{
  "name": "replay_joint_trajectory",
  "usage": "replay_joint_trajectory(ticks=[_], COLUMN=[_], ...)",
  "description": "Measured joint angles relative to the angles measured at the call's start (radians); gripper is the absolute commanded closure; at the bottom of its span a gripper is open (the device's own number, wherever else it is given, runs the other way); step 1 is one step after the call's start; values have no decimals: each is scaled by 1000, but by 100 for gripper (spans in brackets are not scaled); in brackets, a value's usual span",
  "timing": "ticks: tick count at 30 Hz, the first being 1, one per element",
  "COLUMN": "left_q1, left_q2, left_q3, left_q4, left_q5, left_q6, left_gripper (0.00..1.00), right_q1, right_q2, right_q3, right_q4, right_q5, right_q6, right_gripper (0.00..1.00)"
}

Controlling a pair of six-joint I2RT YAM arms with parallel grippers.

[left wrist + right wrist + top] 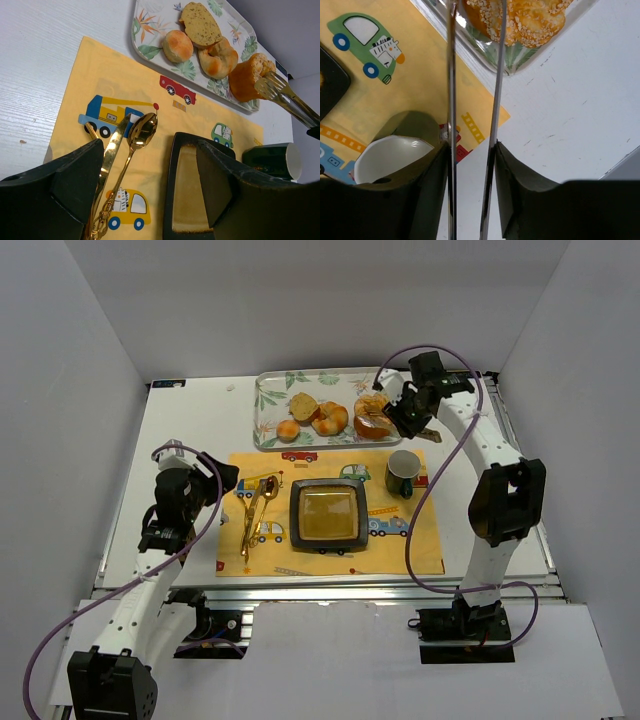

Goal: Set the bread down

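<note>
We found the right claw (pixel 470 150) part closed on tongs (pixel 451 75), whose tips stood open about the bread (pixel 372 416) at the tray's (pixel 150 30) 3 o'clock end, evidently to lift it untouched. The left claw (pixel 150 185) stood wide open, empty, at 9 o'clock.

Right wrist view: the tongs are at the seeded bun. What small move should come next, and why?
Probably close the right gripper further, so the tongs pinch the bread. The right gripper is only part closed on the tongs, whose tips flank the bread at the right end of the tray, while the square plate sits apart on the mat.
</note>
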Motion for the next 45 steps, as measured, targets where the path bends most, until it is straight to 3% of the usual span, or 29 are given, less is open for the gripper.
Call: replay_joint_trajectory(ticks=[5, 12, 16, 45], left_q1=[0, 0, 0, 0], left_q2=[-6, -9, -9, -9], left_q3=[0, 0, 0, 0], left_q4=[0, 0, -1, -1], left_q5=[0, 0, 0, 0], left_q6=[0, 0, 0, 1], left_gripper=[16, 16, 16, 16], right_q1=[18, 27, 27, 10], right_q2=[0, -8, -24, -291], right_q3=[-27, -82, -85, -212], right_q4=[25, 74, 89, 133], right_q5=[34, 56, 53, -157], right_q6=[-20, -43, -43, 11], right_gripper=[66, 89, 97, 100])
